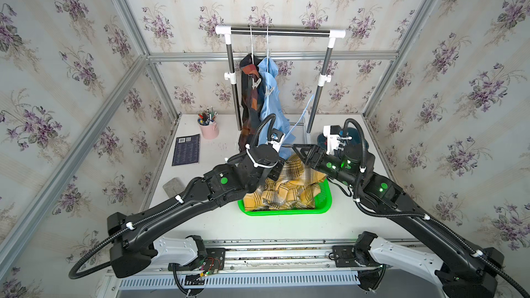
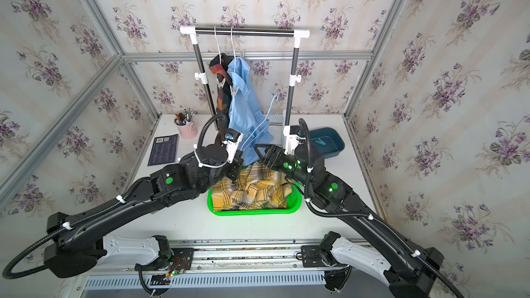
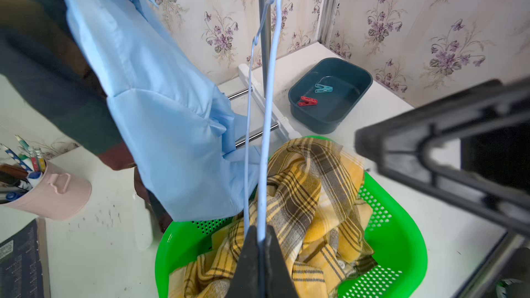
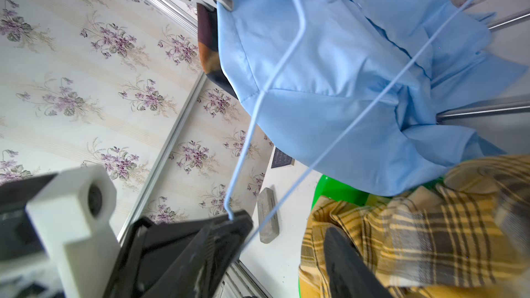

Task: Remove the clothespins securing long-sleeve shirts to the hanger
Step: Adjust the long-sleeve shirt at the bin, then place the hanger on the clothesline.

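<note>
The yellow-and-grey plaid shirt (image 1: 286, 187) lies crumpled in a green basket (image 1: 324, 204). My left gripper (image 3: 261, 239) is shut on a bare light-blue wire hanger (image 3: 268, 110) just above it. My right gripper (image 4: 275, 259) stands open over the basket's far side, holding nothing. On the rack hang the light blue shirt (image 1: 269, 101) and the dark plaid shirt (image 1: 249, 101), each with a grey clothespin (image 1: 269, 90) (image 1: 256, 83) on its shoulder. A red clothespin (image 3: 307, 101) and a teal clothespin (image 3: 323, 88) lie in a dark teal bin (image 3: 329, 121).
The garment rack (image 1: 279, 31) stands at the back of the table. A pink pen cup (image 1: 209, 130), a dark notebook (image 1: 185, 149) and a grey block (image 1: 174, 187) sit on the left side. Metal frame posts edge the table.
</note>
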Robot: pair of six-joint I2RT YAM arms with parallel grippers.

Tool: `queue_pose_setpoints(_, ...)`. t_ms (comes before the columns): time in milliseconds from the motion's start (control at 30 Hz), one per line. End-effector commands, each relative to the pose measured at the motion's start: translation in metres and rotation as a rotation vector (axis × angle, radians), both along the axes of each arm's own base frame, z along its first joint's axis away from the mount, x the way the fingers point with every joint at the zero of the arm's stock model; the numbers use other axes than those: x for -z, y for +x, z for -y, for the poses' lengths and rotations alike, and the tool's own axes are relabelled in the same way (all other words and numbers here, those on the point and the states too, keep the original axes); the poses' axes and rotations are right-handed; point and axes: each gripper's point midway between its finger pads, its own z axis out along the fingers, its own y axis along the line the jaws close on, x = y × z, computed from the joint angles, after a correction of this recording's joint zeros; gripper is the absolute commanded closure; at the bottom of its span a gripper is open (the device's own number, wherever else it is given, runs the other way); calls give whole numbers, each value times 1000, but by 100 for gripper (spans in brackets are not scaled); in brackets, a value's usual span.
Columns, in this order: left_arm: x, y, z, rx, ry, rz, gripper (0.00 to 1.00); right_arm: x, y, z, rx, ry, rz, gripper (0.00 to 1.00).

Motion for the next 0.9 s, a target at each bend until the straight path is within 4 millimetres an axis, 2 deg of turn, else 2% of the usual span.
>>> queue_pose_setpoints(0, -27, 9, 7, -85, -48, 137, 100, -15, 5, -14, -46, 27, 3, 40)
queue_pose_setpoints(167, -21, 10, 20, -94, -5, 157, 100, -17, 12, -27, -85, 35, -1, 47)
queue_pose_setpoints(333, -18, 9, 25, -96, -3, 167, 100, -4, 16, -29, -79, -4, -33, 59)
queue_pose_setpoints(433, -19, 6, 25, -92, -5, 174, 100, -2, 17, -26, -64, -15, -34, 69)
queue_pose_setpoints(633, -18, 1, 32, -53, -14, 168, 100, 1, 21, -25, -46, -35, -30, 98)
queue_pose_setpoints(833, -14, -4, 30, -32, -25, 158, 100, -6, 22, -23, -39, -55, -2, 100)
queue_pose_setpoints(867, -14, -4, 30, -32, -25, 159, 97, -7, 21, -22, -40, -58, 4, 100)
